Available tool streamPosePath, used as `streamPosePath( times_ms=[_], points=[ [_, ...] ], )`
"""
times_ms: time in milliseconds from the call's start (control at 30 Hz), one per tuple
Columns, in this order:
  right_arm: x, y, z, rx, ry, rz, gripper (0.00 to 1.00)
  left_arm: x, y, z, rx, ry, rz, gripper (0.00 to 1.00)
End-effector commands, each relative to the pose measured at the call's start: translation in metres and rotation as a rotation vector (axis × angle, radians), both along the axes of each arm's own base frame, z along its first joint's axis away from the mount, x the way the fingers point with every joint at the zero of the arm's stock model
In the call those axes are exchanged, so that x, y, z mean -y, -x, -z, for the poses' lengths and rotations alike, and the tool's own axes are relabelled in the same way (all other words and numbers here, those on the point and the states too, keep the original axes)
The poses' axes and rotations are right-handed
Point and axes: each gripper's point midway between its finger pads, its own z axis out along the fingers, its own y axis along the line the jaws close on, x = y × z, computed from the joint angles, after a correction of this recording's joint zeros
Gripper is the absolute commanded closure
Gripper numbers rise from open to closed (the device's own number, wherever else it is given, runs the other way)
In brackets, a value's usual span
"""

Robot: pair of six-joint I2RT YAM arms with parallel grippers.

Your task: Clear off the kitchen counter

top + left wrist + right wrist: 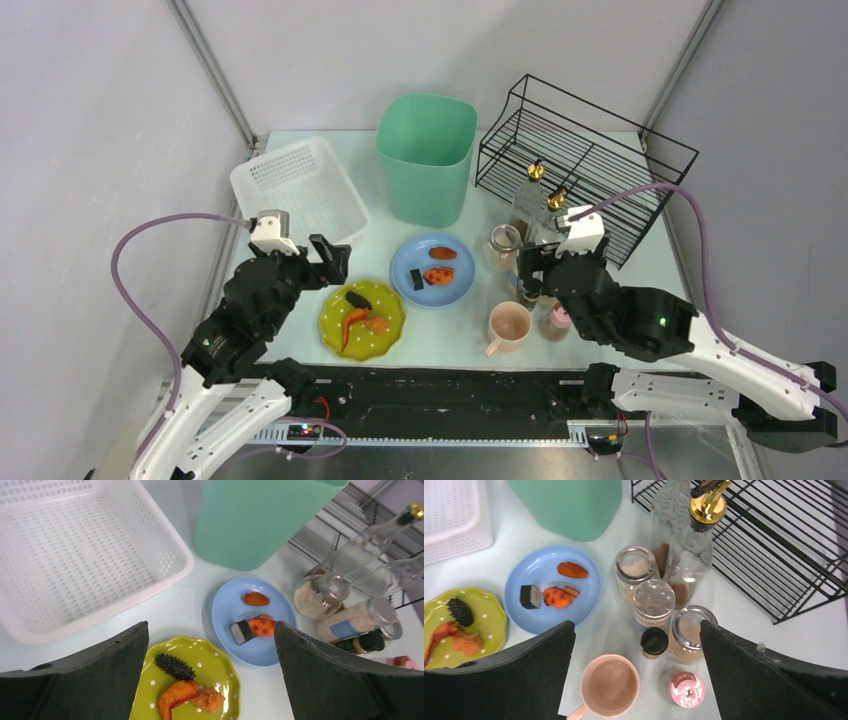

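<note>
The counter (455, 338), pale and rectangular, still carries its whole load. The black wire rack (590, 150) sits at the far right corner, the mint bin (425, 155) at the middle of the far edge, and the white basket (297, 190) at the far left corner.

The blue plate (400, 262) lies at the centre, and the green plate (335, 340) lies left of centre by the front edge. Both hold food scraps. The pink mug (509, 326) stands right of centre near the front edge.

Between the blue plate and the rack stands an upright cluster: two gold-spouted bottles (540, 195), several jars (654, 600) and a pink-lidded shaker (685, 690). Their long axes are vertical.

The left tool (330, 262) hangs with its jaws wide apart and empty, between the basket and the green plate. The green plate lies just front-side of it, and the blue plate lies toward the counter's centre.

The right tool (535, 270), also spread and empty, hangs directly over the jar cluster. The mug lies just front-side of it, and the rack lies beyond toward the far right corner.

Judged from this layout, the left arm is nearer to both plates and the basket. The right arm is nearer to the jars, bottles and mug. Each jar would need a descent from above among close neighbours.
</note>
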Motion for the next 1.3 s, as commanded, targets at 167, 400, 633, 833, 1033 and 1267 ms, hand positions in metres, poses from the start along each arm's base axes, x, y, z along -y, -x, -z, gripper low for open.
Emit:
streamPosePath(
  times_ms=[167, 400, 633, 833, 1033, 1267],
  points=[
    [0.018, 0.002, 0.006, -0.013, 0.106, 0.028, 0.00, 0.000, -0.003, 0.016, -0.024, -0.048, 0.000, 0.02],
    [0.049, -0.010, 0.001, 0.013, 0.120, 0.164, 0.00, 0.018, 0.010, 0.026, -0.023, -0.064, 0.146, 0.02],
    [0.059, -0.033, -0.005, 0.056, -0.016, 0.155, 0.06, 0.026, 0.013, 0.033, -0.044, -0.073, 0.198, 0.02],
    [0.057, -0.056, 0.004, 0.085, -0.044, 0.126, 0.06, 0.023, 0.015, 0.032, -0.024, -0.077, 0.196, 0.02],
    [0.037, -0.074, 0.017, 0.100, -0.003, 0.037, 0.10, 0.018, 0.015, 0.035, -0.019, -0.090, 0.181, 0.02],
    [0.030, -0.097, 0.023, 0.183, 0.066, 0.002, 0.11, 0.011, 0.014, 0.037, -0.029, -0.113, 0.151, 0.02]
  ],
)
